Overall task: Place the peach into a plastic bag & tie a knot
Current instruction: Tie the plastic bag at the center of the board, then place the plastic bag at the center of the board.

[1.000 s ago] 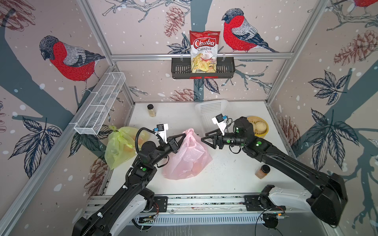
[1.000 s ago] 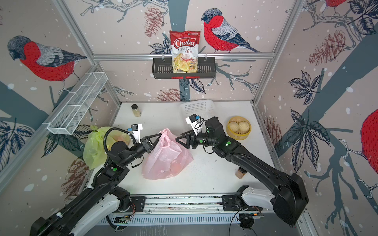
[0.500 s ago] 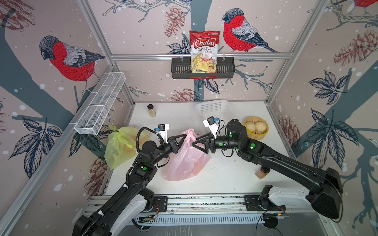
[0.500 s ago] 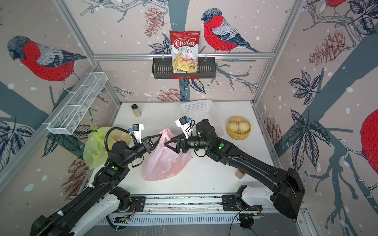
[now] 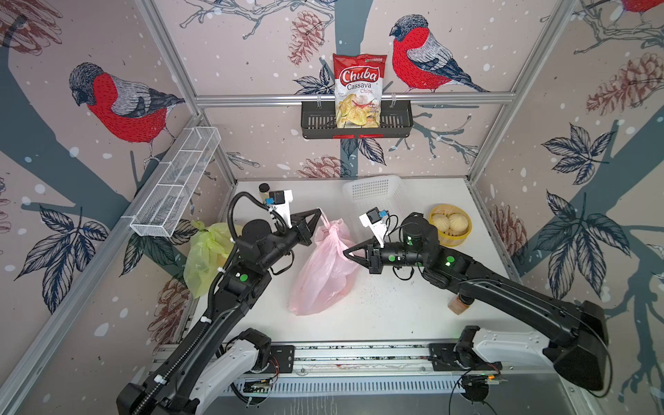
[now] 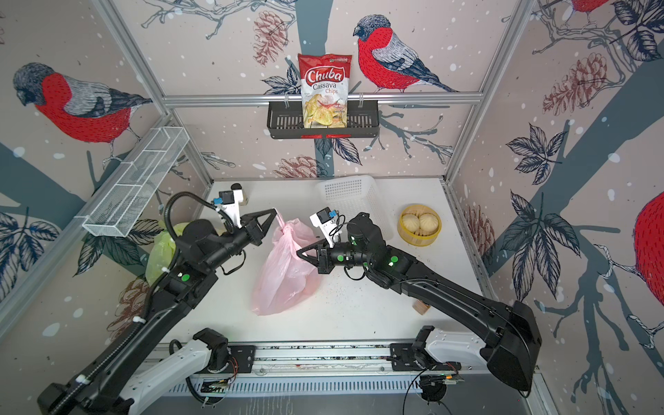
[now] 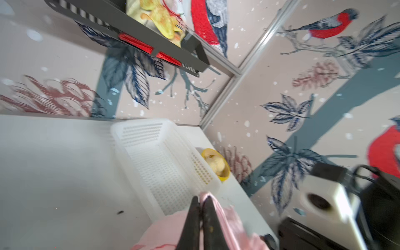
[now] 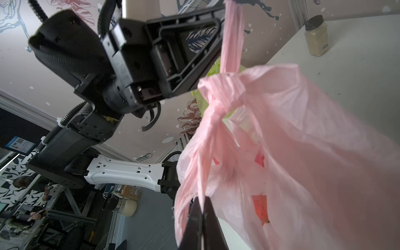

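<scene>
Left of the white basket (image 5: 373,194), the left end effector (image 5: 320,212) is clamped on the top strand of the pink plastic bag (image 5: 319,280), which hangs knotted before the basket, bottom on the worktop (image 5: 395,316); the right end effector (image 5: 345,252) pinches its lower strand

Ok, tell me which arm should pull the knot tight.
Left, probably. The right pincer is shut on the strip hanging from the loose knot and holds it. The left pincer is pulling the top strip upward.
</scene>
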{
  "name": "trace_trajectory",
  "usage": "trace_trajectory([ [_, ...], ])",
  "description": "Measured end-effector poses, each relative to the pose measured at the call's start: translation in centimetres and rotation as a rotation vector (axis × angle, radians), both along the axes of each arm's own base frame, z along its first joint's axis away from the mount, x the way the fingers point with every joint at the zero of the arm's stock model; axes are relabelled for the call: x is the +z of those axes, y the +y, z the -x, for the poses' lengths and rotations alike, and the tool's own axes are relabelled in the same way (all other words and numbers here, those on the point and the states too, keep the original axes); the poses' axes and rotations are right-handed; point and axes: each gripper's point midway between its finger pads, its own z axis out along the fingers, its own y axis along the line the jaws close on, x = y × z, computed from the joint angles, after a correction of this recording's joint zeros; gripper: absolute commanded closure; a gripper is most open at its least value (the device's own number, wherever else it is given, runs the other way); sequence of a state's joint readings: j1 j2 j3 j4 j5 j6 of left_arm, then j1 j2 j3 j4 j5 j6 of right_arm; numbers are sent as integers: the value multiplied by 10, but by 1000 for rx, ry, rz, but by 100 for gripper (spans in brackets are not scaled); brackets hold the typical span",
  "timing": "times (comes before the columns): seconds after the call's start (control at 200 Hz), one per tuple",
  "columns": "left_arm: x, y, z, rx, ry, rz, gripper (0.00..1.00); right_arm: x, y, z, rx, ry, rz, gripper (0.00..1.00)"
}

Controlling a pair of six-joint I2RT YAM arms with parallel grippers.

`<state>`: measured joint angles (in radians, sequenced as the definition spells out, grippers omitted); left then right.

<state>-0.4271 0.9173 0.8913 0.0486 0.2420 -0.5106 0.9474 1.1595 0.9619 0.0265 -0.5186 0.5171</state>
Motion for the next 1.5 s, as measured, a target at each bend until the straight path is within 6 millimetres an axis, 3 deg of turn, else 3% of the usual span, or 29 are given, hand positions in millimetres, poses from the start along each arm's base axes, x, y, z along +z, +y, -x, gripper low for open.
trace_trajectory([
  [0.13,-11,13,-37,137,34,-190,100,-6,-10,6,-20,-23,8,100],
  [0.315,-10,35,-82,273,32,-356,100,-22,-22,7,-66,-29,40,100],
  [0.51,-31,58,-111,339,78,-434,100,-44,-33,4,-115,-43,87,100],
  [0.535,-35,57,-113,334,84,-440,100,-47,-34,3,-123,-42,94,85],
  [0.565,-40,56,-114,321,94,-442,100,-52,-36,1,-135,-37,108,53],
  [0.59,-43,54,-115,308,101,-442,87,-56,-38,0,-142,-31,121,29],
  [0.625,-47,53,-117,302,108,-443,56,-63,-41,-2,-151,-17,145,4],
  [0.645,-50,53,-118,298,113,-444,43,-66,-43,-4,-159,-12,157,0],
  [0.65,-50,53,-118,298,113,-444,28,-66,-43,-4,-161,-12,160,0],
  [0.66,-52,52,-118,293,117,-443,10,-67,-44,-6,-166,-11,164,0],
  [0.67,-53,51,-118,287,121,-441,3,-69,-46,-7,-175,-9,173,0],
  [0.81,-86,47,-103,241,201,-420,0,-74,-69,-39,-312,-17,222,0],
  [0.886,-100,53,-87,250,234,-406,1,-68,-91,-62,-429,-32,220,0],
  [0.956,-100,62,-73,282,218,-389,2,-61,-115,-86,-570,-57,216,0],
  [1.111,-73,93,-46,433,51,-315,1,-36,-193,-134,-1000,-134,176,0],
  [1.201,-63,112,-36,545,-72,-255,1,-27,-234,-143,-1200,-242,157,1],
  [1.311,-74,116,-28,553,-182,-321,1,-19,-277,-147,-1351,-416,190,1],
  [1.381,-73,113,-26,534,-241,-368,3,-26,-303,-150,-1441,-509,232,1],
  [1.441,-76,112,-30,538,-281,-409,3,-49,-328,-157,-1510,-538,322,1],
  [1.501,-101,116,-37,560,-259,-468,3,-80,-354,-161,-1570,-514,427,1],
])
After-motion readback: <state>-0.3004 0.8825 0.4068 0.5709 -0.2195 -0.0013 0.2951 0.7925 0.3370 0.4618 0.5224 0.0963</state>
